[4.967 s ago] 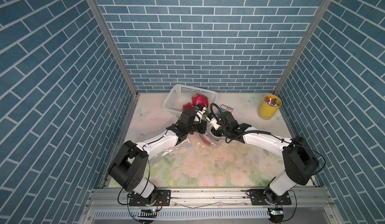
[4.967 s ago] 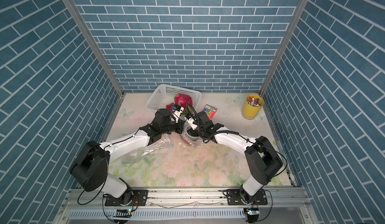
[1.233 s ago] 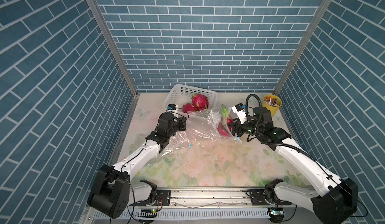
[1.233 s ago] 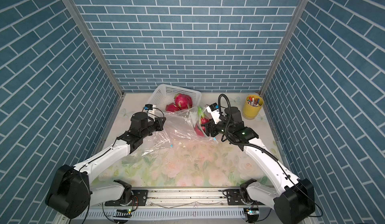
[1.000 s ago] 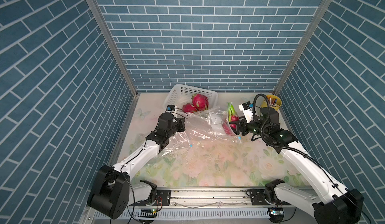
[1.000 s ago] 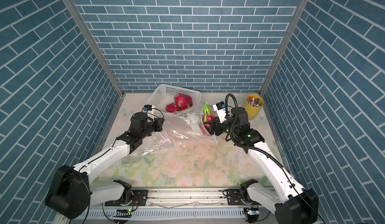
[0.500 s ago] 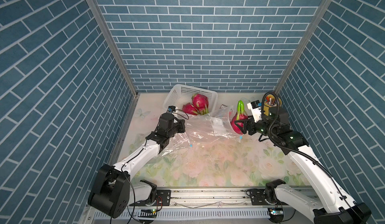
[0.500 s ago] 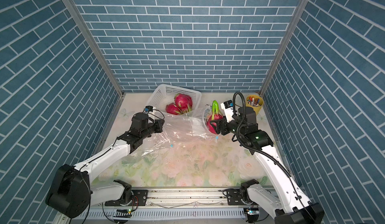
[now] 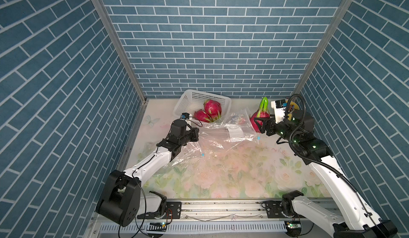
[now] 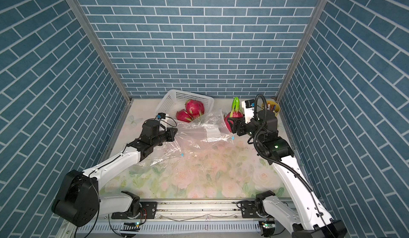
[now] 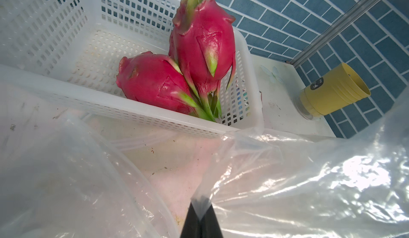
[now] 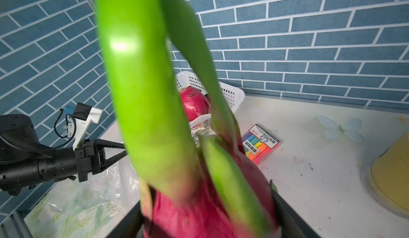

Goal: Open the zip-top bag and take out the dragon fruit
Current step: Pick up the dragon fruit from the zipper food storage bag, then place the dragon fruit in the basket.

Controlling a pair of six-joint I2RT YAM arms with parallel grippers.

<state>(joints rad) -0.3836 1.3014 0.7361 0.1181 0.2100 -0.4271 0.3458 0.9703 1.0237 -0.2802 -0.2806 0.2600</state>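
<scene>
The pink dragon fruit (image 9: 259,117) with long green leaves hangs above the table at the back right, still touching the bag. My right gripper (image 9: 258,125) is shut on its body; in the right wrist view the dragon fruit (image 12: 199,206) fills the space between the jaws. The clear zip-top bag (image 9: 223,135) hangs crumpled and open between my left gripper and the fruit. My left gripper (image 9: 197,135) is shut on the bag's left edge. In the left wrist view a fold of the bag (image 11: 309,181) is pinched between the left gripper's (image 11: 201,212) fingertips.
A white basket (image 9: 184,103) at the back holds two more dragon fruits (image 9: 212,109). A yellow cup (image 10: 274,110) of pens stands in the back right corner behind my right wrist. A box of coloured sticks (image 12: 261,145) lies near the basket. Brick walls enclose three sides.
My right gripper has carried the dragon fruit out of the bag, rightward and towards the back right corner, and turned its leaves upright. The left gripper has kept its hold on the bag.
</scene>
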